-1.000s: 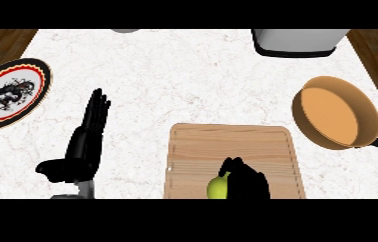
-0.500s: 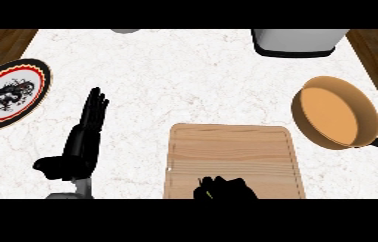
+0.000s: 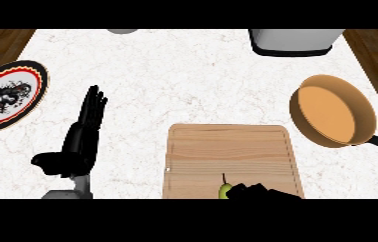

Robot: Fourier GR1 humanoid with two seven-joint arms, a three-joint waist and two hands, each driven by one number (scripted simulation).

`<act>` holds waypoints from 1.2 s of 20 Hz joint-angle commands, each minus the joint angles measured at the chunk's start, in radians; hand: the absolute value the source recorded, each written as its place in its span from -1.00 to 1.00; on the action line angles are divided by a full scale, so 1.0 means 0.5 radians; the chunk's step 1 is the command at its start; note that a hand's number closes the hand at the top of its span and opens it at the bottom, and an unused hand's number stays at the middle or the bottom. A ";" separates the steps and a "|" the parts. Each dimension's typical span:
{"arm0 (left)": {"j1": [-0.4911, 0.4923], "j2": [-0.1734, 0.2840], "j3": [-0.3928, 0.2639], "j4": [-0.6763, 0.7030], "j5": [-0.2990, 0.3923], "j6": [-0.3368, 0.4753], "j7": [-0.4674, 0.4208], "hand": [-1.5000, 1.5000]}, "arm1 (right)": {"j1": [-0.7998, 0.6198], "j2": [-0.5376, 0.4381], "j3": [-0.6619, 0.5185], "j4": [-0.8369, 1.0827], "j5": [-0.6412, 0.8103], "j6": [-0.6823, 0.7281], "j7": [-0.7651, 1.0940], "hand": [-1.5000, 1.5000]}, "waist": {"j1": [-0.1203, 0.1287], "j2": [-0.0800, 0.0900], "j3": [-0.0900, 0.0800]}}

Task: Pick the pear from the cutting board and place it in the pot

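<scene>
Wooden cutting board carries the pear at its near edge, my right hand curled against it. My left hand hovers open above the marble counter. Orange pot sits right; patterned plate left.

views: one, head | aim: steeply down onto bench | range: near, hands entering from lower edge
</scene>
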 commanded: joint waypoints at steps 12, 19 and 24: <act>0.002 -0.002 0.016 -0.101 -0.021 -0.012 0.078 0.00 | 0.041 -0.076 -1.207 -0.146 -0.415 0.158 -0.325 1.00 | 0.006 0.008 0.003; 0.056 -0.041 0.015 -0.057 -0.032 -0.013 -0.004 0.00 | 0.020 -0.235 -1.974 0.367 -0.836 0.035 -0.849 1.00 | 0.005 0.007 0.003; 0.006 -0.057 -0.012 -0.037 -0.094 0.004 0.017 0.00 | -0.193 -0.328 -2.179 0.896 -0.916 -0.055 -1.133 1.00 | 0.016 0.008 0.002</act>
